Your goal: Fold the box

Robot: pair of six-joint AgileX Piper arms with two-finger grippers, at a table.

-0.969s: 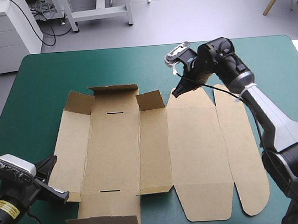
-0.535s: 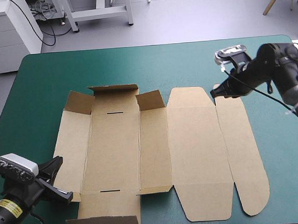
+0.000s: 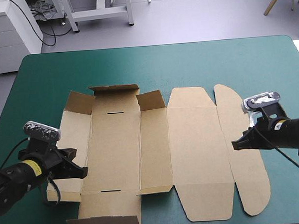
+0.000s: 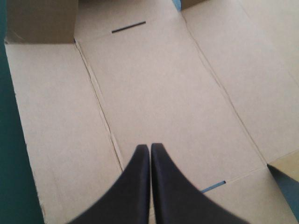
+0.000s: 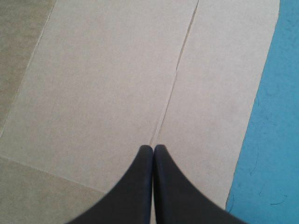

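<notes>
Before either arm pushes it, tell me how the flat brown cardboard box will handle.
The flat brown cardboard box probably slides as one light sheet on the teal-green cover. Lifted by one edge, it likely hinges at its scored creases rather than staying stiff.

A counter (image 3: 152, 61) is seen filling most of the high view, and it is laid over with a teal-green cover (image 3: 267, 60). Its far edge is shown straight, with both far corners rounded off. The cover is seen lying smooth and flat along the far side and toward both side edges. In the right wrist view a broad band of the cover is shown, and a few fine, dark, thread-like marks (image 5: 255, 140) are seen on it. Whether these are threads or scratches cannot be told.
</notes>
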